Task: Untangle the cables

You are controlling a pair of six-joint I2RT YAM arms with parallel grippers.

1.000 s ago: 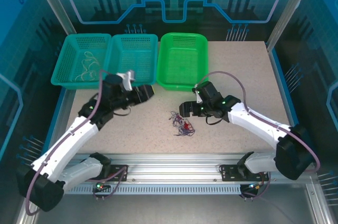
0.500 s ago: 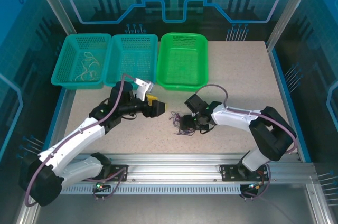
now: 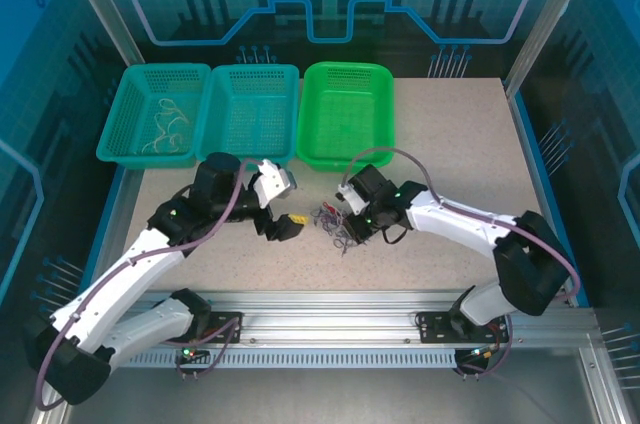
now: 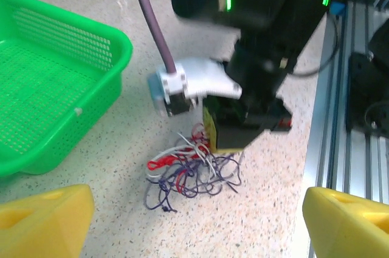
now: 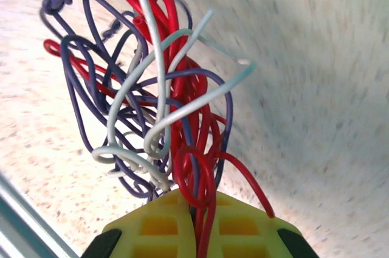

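Overhead, left of centre, the left gripper (image 3: 289,227) looks small and foreshortened: one yellow tip shows, and the gap is hard to read from up there. To its right, the right gripper (image 3: 348,218) hides its own tips under its dark body. In the left wrist view the yellow fingertips (image 4: 42,218) are clipped by the bottom corners, and the right arm's upper links blur out along the top edge. In the right wrist view the speckled surface behind the wires is smeared, and the yellow pads (image 5: 158,229) are cut by the lower edge.

Overhead at upper left sits a teal basket (image 3: 135,94) with a few cream-white wires (image 3: 168,124) inside. A second teal basket (image 3: 255,104) touches it, and a bright green basket (image 3: 345,114) comes next at top centre. All three rest on the speckled table (image 3: 450,144). The left wrist view has that green basket (image 4: 91,87) on its left and an aluminium rail (image 4: 337,124) down its right.

In the left wrist view the left gripper (image 4: 194,224) is spread wide. The cables (image 4: 188,176) lie on the table ahead of it at mid-frame, apart from both tips. The right gripper (image 4: 228,139) bears down on the clump's upper right. In the right wrist view the right gripper (image 5: 196,209) is pressed together on red and dark purple strands. The rest of the cables (image 5: 164,106) fan up the frame in red, white and purple loops. Overhead, the cables (image 3: 330,226) sit at centre, just right of the left gripper and under the right one.
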